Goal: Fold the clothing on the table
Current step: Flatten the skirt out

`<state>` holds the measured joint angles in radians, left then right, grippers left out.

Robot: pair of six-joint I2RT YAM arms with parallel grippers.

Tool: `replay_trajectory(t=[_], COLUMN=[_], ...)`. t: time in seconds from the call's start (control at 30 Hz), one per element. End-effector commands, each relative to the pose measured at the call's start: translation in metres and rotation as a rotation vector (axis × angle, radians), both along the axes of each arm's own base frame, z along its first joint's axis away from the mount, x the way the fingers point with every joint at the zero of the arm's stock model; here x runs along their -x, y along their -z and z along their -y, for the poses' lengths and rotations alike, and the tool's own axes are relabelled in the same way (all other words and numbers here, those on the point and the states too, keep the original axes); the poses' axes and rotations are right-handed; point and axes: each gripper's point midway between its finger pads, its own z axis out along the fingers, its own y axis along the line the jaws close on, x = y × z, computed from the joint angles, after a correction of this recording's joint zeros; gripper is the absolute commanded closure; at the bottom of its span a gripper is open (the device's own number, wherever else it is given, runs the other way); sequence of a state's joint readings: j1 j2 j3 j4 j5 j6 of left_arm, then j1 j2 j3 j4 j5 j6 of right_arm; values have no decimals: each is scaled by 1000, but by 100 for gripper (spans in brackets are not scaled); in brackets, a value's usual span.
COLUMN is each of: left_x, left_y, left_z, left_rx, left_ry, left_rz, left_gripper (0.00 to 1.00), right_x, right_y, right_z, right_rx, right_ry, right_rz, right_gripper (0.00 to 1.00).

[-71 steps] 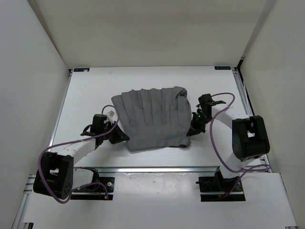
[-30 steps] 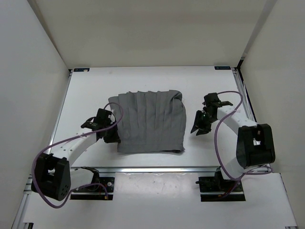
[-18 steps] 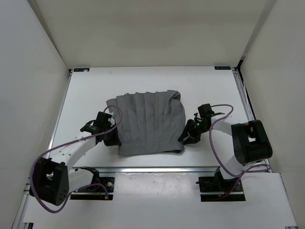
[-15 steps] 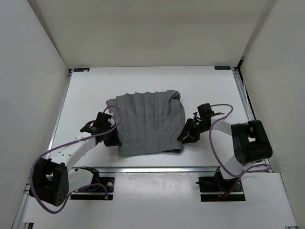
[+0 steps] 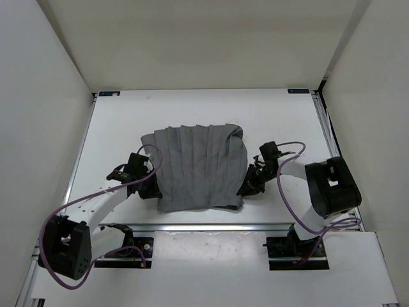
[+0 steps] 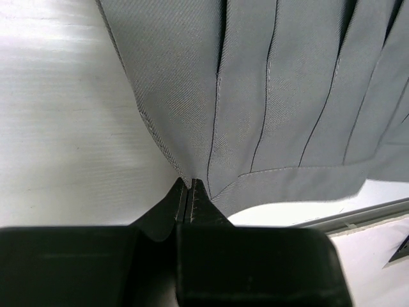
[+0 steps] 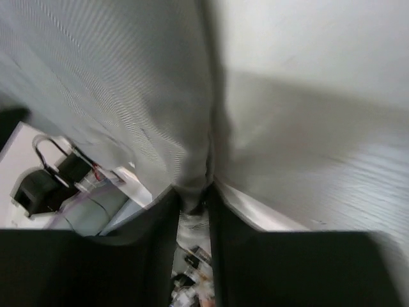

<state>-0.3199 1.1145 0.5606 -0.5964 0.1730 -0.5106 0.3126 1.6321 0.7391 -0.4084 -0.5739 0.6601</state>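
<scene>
The clothing [image 5: 199, 165], a grey pleated skirt, lies flat in the middle of the white table [image 5: 115, 128]. My left gripper [image 5: 152, 189] sits at its near left corner. In the left wrist view this gripper [image 6: 190, 183] is shut, with the hem of the clothing [image 6: 287, 83] pinched at its tips. My right gripper [image 5: 245, 188] is at the near right edge. In the right wrist view a bunched fold of the clothing [image 7: 115, 96] fills the narrow gap of the right gripper [image 7: 193, 199] and touches both fingers.
An aluminium rail [image 5: 211, 225] runs along the table's near edge, just below the clothing's hem. White walls enclose the table on three sides. Purple cables loop beside both arms. Bare table [image 6: 64, 128] lies left of the clothing.
My right gripper came in from the bare table on the right to the clothing's near right edge and narrowed onto a fold. The left gripper, still gripping, drifted slightly nearer with the cloth.
</scene>
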Motion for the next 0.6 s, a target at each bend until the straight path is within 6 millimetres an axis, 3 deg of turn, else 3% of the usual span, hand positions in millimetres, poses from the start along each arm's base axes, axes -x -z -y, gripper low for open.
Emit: replay_trajectory(t=[0.0, 0.03, 0.07, 0.17, 0.23, 0.3, 0.33, 0.43, 0.47, 0.5, 0.53, 0.57], left_x=[5, 7, 10, 10, -1, -32, -43, -103, -113, -132, -154, -162], left_y=[0, 1, 2, 4, -2, -22, -21, -53, -47, -64, -74, -78], left_z=[3, 3, 4, 8, 8, 11, 9, 14, 13, 18, 16, 21], left_rx=[41, 42, 52, 95, 117, 146, 141, 164, 163, 186, 196, 223], left_ry=[-11, -9, -13, -15, -26, -35, -35, 0, -3, 12, -1, 6], left_rz=[2, 1, -4, -12, 4, 60, 56, 126, 101, 141, 163, 167], left_gripper=[100, 100, 100, 100, 100, 100, 100, 100, 100, 100, 100, 100], right_x=[18, 20, 15, 1, -30, -63, -89, -146, -167, -177, -193, -207], right_y=[-4, -2, -4, -7, -18, -33, -45, -74, -88, -93, -109, -130], right_z=[-5, -3, 0, 14, 25, 36, 41, 54, 56, 60, 60, 58], right_rx=[-41, -35, -27, 27, 55, 69, 71, 110, 118, 136, 128, 120], right_ry=[-31, -25, -13, 26, 68, 111, 125, 150, 155, 172, 176, 187], right_rz=[-63, -63, -50, -3, 68, 141, 197, 313, 372, 393, 457, 534], right_gripper=[85, 97, 100, 100, 100, 99, 100, 100, 100, 100, 100, 100])
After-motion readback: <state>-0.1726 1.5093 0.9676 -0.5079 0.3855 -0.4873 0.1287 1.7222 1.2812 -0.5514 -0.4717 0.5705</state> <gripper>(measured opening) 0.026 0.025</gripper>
